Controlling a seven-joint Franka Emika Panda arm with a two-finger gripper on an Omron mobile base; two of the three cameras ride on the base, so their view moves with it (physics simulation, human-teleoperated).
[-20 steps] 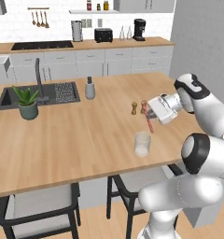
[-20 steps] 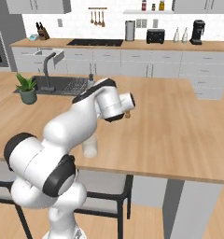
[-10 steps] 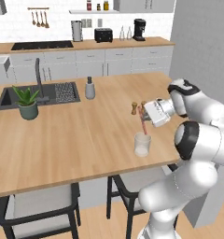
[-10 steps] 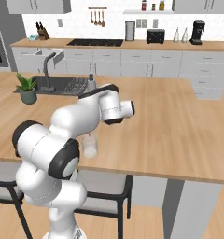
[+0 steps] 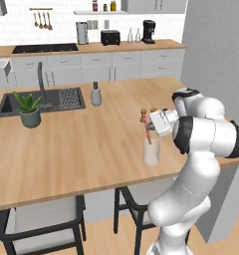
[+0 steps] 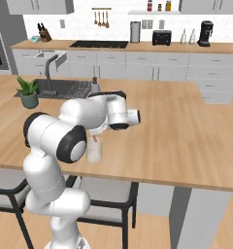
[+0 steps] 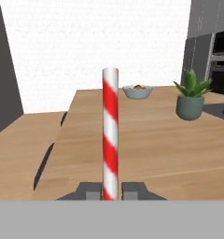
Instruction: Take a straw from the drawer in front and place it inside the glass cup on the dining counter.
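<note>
- We see the gripper [image 7: 111, 190] closed tight on the straw [image 7: 110, 135], its two dark fingertips pinching the lower end in the hand view.
- In that view the straw is red-and-white striped and runs straight up between the fingertips.
- In the left base view the straw [image 5: 148, 133] points down out of the gripper [image 5: 152, 124], and its lower end reaches the mouth of the glass cup [image 5: 151, 152]; we cannot tell whether the tip is already inside the rim.
- The glass cup stands upright on the table [image 5: 91, 144], near the front edge, just below the hand.
- In the right base view the glass cup [image 6: 94, 149] sits partly behind the white arm, again near the front edge of the table [image 6: 186, 136].
- Two small wooden shakers [image 5: 147, 114] stand just behind the gripper in the left base view.
- Further back on the table are a grey soap bottle [image 5: 95, 94], a dark inset sink [image 5: 42, 101] with a tap [image 5: 41, 87], and a potted plant [image 5: 28, 109] at the sink's front edge.
- The hand view also shows the potted plant [image 7: 192, 95] and a small bowl [image 7: 137, 91] at the far end of the table.
- Black-framed chairs [image 5: 42, 224] stand tucked under the table's front edge.
</note>
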